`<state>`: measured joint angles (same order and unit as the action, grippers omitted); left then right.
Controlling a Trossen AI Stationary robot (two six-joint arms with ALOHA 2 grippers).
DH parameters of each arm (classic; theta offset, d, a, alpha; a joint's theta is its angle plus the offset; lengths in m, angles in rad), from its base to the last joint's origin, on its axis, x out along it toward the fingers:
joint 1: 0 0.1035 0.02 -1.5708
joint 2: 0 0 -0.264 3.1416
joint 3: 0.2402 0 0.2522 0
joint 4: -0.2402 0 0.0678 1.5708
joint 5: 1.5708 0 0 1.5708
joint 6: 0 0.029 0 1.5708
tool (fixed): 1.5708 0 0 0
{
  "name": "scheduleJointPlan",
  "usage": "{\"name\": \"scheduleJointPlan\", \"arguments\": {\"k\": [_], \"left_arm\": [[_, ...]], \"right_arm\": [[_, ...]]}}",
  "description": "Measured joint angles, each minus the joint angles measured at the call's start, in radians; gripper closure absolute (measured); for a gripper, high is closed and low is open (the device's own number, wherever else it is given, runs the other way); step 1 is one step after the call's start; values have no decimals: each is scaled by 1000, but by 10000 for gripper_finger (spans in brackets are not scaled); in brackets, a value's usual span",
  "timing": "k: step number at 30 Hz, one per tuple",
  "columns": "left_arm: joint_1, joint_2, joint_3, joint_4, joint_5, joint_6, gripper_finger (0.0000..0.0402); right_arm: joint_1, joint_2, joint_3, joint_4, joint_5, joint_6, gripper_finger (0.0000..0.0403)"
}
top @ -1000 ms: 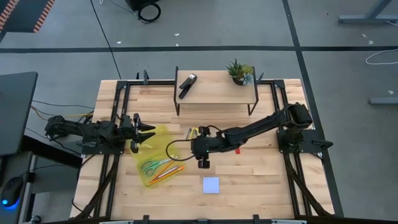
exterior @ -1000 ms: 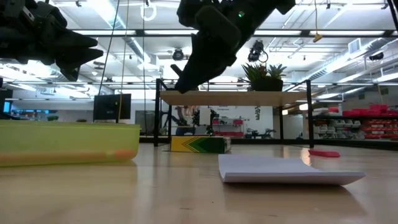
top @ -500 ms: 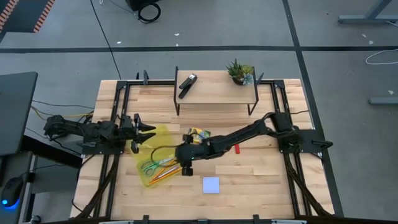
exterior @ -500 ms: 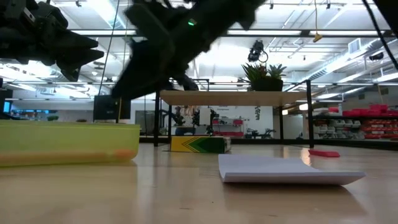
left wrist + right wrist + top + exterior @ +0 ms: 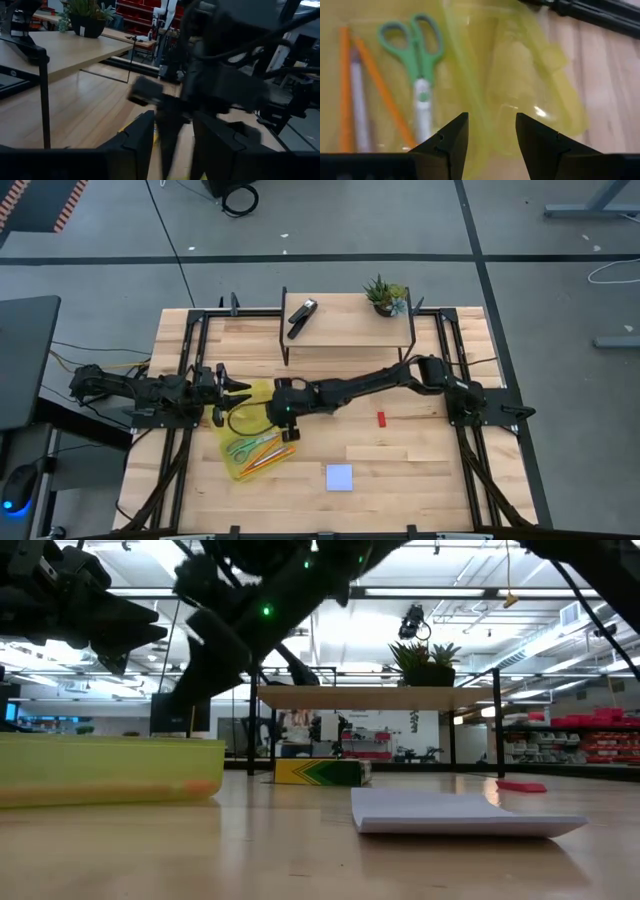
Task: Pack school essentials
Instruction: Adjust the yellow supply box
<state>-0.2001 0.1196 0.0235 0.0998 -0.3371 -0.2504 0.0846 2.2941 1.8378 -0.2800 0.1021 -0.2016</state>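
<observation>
A see-through yellow pencil box lies on the table's left half. It holds green-handled scissors [image 5: 420, 65] and orange pencils [image 5: 380, 90]. My right gripper [image 5: 490, 142] is open, hovers over the pencil box and has nothing between its fingers. In the high view it [image 5: 289, 430] sits at the pencil box's right edge. My left gripper [image 5: 238, 388] is open at the pencil box's far-left corner. The crayon box [image 5: 320, 772] lies on the table, hidden under the right arm from above. The red block [image 5: 381, 418] and the pale blue note pad [image 5: 340, 477] lie on the wood. My left gripper stands at the pencil box's far-left corner [image 5: 248, 392]; its fingers do not touch the plastic.
A raised wooden shelf [image 5: 348, 325] at the far side carries a black stapler [image 5: 300, 315] and a small potted plant [image 5: 385, 295]. Black frame rails run along both table sides. Bare wood lies around the note pad at the near middle.
My right gripper has swept toward the table's left, from the table's middle to above the pencil box, and the arm now stretches across the crayon box. Its fingers stay open.
</observation>
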Motion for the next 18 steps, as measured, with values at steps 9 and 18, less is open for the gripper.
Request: {"name": "scheduleJointPlan", "arguments": {"k": [9,18], "left_arm": [[0,0,0,0,0,0,252],[0,0,0,0,0,0,255]], "right_arm": [[-30,-1,-77,143,-124,-48,232],[-48,0,-157,181,-130,9,232]]}}
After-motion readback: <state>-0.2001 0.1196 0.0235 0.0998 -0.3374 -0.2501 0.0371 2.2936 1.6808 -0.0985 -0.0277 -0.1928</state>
